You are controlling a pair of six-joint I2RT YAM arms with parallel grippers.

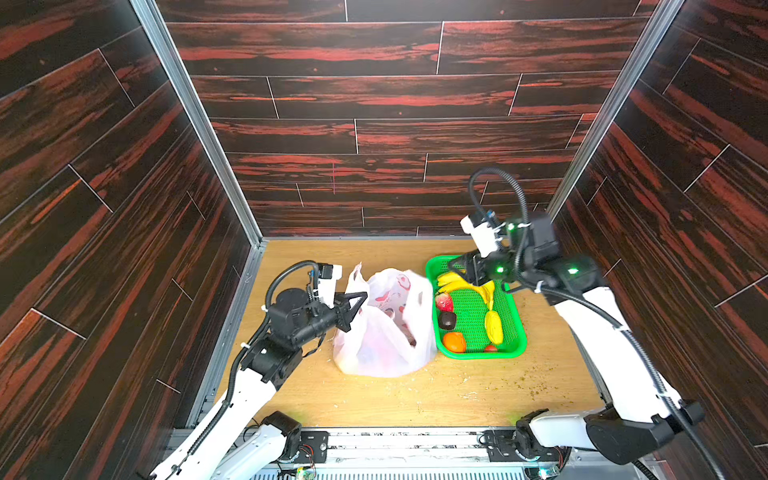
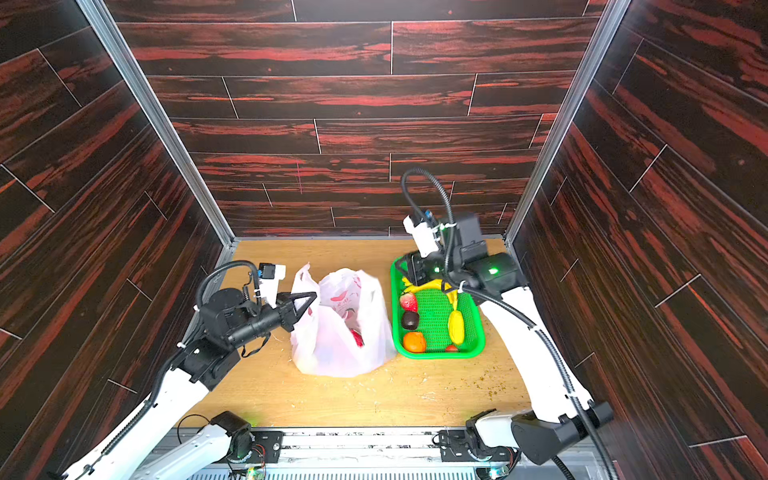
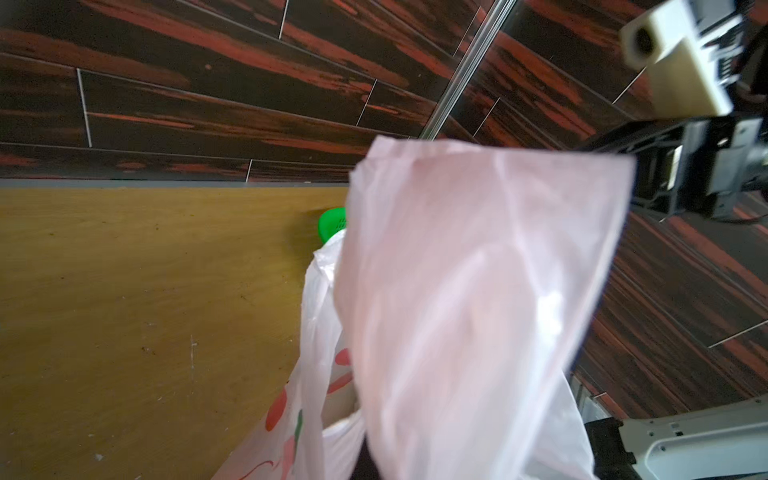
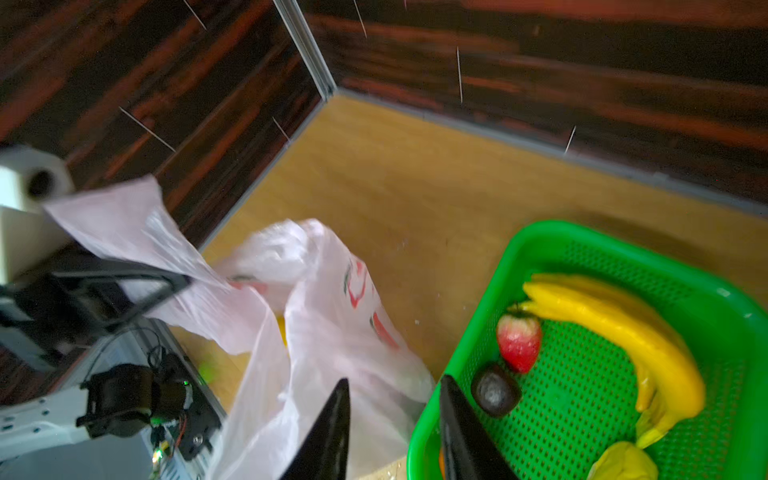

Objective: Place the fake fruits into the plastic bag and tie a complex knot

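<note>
My arms (image 1: 611, 357) are white shells with black joints; black ribbed cables (image 1: 494, 169) loop above each wrist, green lamps (image 1: 573, 271) glow at the right one, and my jaws are black triangular frames.

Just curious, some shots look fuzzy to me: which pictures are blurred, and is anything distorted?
Right wrist view: smeared throughout, walls streaked, banana soft, likely motion. Left wrist view: the bag near the lens is out of focus, the table clearer. Both top views: mostly sharp; walls splay outward, a wide-angle look.

Upright open plastic bag (image 1: 384, 328), fake fruits (image 1: 493, 326) alongside
</note>
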